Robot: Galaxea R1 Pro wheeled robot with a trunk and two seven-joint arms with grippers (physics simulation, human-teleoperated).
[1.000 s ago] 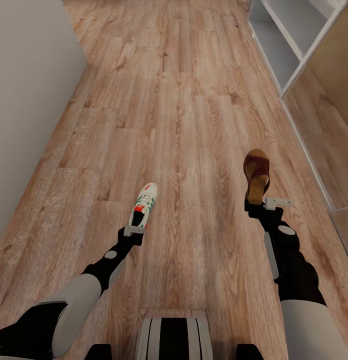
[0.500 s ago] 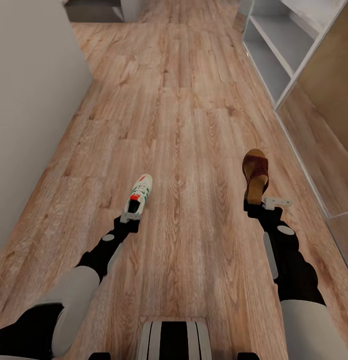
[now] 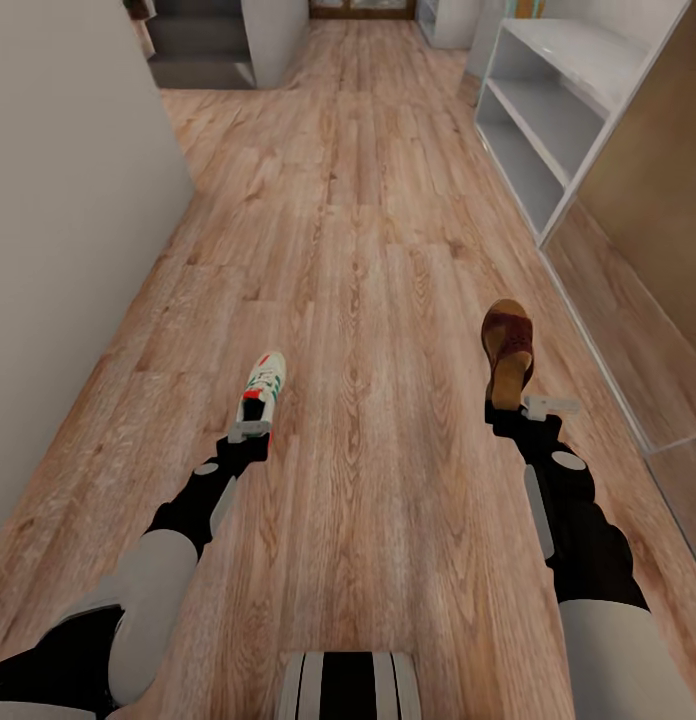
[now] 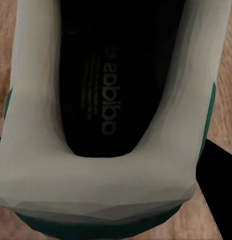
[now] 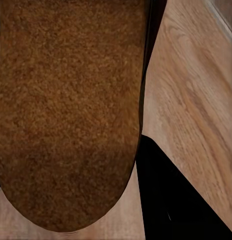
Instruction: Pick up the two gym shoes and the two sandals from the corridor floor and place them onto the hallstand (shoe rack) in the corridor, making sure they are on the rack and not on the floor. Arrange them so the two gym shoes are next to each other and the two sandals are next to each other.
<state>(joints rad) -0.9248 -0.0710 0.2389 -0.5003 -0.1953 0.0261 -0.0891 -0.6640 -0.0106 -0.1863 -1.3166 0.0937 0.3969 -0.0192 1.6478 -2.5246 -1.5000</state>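
Sneaker (image 3: 261, 389) hangs heel-clamped in left gripper (image 3: 248, 432); sandal (image 3: 509, 352) likewise in right gripper (image 3: 533, 408), above corridor floor (image 3: 368, 250). Both probably light, semi-stiff. Hallstand (image 3: 548, 120) stands ahead-right.

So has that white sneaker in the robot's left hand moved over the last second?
Yes. The gym shoe has drifted toward the grey wall on the left. The sandal in the right gripper kept its spot in the picture, so this is more than camera motion.
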